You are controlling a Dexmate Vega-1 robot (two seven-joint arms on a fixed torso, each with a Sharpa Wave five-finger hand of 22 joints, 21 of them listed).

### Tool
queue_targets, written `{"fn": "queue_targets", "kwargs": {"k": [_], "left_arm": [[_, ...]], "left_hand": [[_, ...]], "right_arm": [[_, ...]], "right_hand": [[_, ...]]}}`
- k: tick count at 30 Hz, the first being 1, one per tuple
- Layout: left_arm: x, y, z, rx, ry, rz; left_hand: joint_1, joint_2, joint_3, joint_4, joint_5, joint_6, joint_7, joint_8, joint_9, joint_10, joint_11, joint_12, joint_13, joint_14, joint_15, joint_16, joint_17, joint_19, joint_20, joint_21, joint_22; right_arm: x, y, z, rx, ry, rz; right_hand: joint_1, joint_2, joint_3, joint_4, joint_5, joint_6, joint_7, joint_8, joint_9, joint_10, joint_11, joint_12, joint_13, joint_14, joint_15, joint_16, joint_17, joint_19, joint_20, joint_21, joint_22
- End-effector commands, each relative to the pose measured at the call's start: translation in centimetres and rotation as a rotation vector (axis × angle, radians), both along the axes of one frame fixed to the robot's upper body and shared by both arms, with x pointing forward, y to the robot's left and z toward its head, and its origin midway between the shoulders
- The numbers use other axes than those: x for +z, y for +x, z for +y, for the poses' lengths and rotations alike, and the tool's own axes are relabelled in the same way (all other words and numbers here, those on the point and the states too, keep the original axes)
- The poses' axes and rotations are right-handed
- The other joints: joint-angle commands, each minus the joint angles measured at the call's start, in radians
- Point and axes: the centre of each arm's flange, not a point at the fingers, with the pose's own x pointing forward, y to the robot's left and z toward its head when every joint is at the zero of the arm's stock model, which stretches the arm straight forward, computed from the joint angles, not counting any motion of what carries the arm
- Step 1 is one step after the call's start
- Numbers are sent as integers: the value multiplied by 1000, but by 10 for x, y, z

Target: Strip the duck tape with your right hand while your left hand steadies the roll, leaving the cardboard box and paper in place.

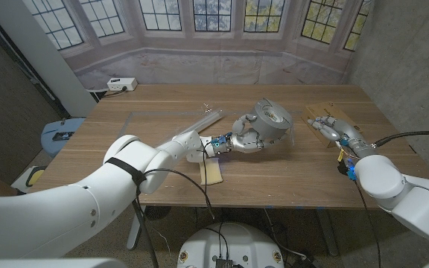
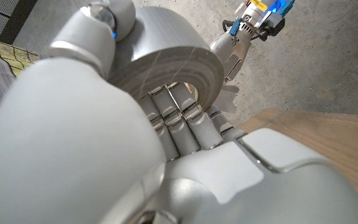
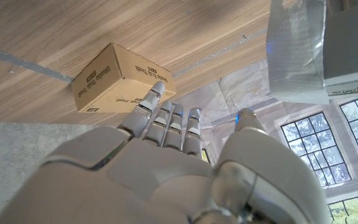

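The roll of grey duck tape (image 1: 272, 119) is held up over the middle of the wooden counter (image 1: 162, 108), tilted so its open core faces up. The left robot hand (image 1: 246, 140) grips it from the near side; in the left wrist view its fingers (image 2: 180, 118) reach into the core of the roll (image 2: 166, 62) while the thumb lies over the outer wall.

To the right of the roll, well apart from it, the right robot hand (image 1: 332, 128) is over the cardboard box (image 1: 332, 113) near the counter's right edge. Whether it touches the box cannot be told. It holds nothing, and its fingers (image 3: 166, 121) are straight and slightly spread, with the box (image 3: 114, 78) beyond their tips.

A paper strip (image 1: 211, 172) lies on the counter on the near-left side of the roll, by the left wrist. A clear tube (image 1: 192, 119) lies to the left of the roll.
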Motion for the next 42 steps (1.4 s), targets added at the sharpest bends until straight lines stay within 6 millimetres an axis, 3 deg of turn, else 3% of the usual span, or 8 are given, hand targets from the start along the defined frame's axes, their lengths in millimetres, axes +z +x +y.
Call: {"fn": "queue_targets", "kwargs": {"k": [1,18,42], "left_arm": [[1,1,1,2,3,-7],[0,-3,-2,-18,-7,-7],[2,1,-4,15,-9,-7]], "left_hand": [[406,287,363,122,-6,74,29,525,318,113,-6,186,430,137,27,76,301,-2,-7,180,3],[401,280,381,120,-13,75,30,525,319,113,-7,187,431,142,27,76,303,-7,-6,195,0],[396,276,398,119,-22,74,28,521,317,112,-7,186,431,144,27,72,302,-12,-6,210,-2]], "right_arm": [[-3,-20,15,-71,-23,37],[-9,-40,40,-121,-5,92],[-15,-60,80,-106,-20,145]], "right_hand": [[12,0,2,-12,-4,1,4,6,4,8,-1,5,4,9,-11,4,1,9,1,8,2],[34,-12,4,-41,-8,-5,35,0,4,10,20,1,5,18,18,3,0,19,29,6,2],[62,-17,11,-66,-9,0,48,0,4,21,31,3,5,34,33,4,-2,33,45,6,1]]}}
